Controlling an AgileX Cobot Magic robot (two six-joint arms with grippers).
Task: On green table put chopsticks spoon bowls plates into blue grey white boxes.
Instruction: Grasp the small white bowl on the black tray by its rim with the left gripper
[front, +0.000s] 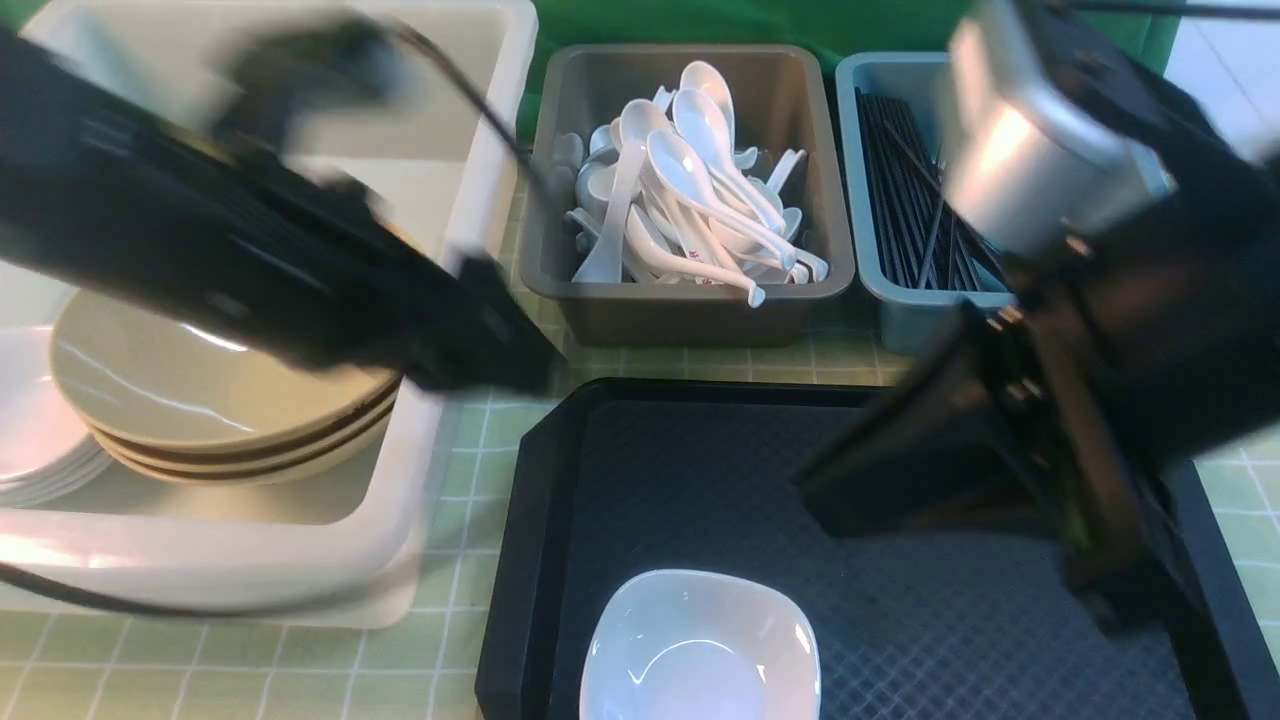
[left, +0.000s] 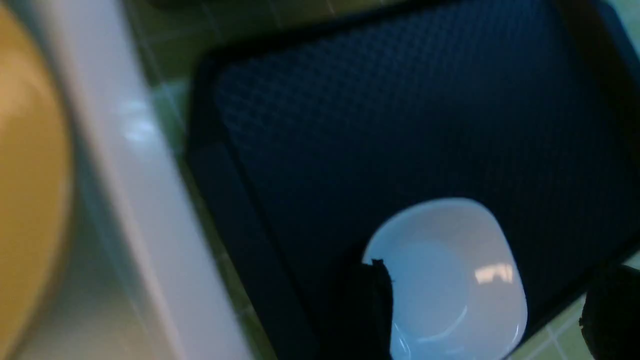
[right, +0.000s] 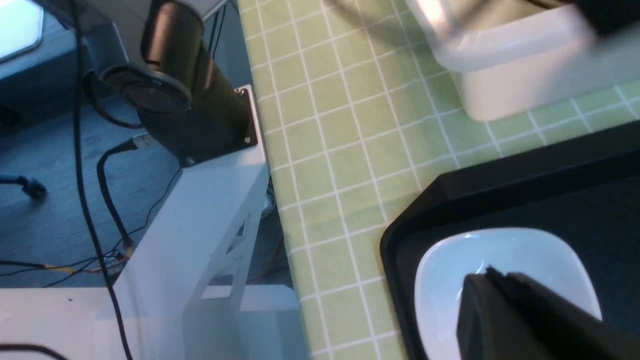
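Bowl (front: 700, 650), white, is set at the near edge of the black tray (front: 700, 480). Left gripper (left: 487, 285) is held spread and empty; right gripper (right: 482, 287) is pressed closed, empty, near the bowl.

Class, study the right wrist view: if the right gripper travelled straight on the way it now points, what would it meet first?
Most likely the bowl on the tray: the shut right gripper points down into it, though the depth between them is unclear.
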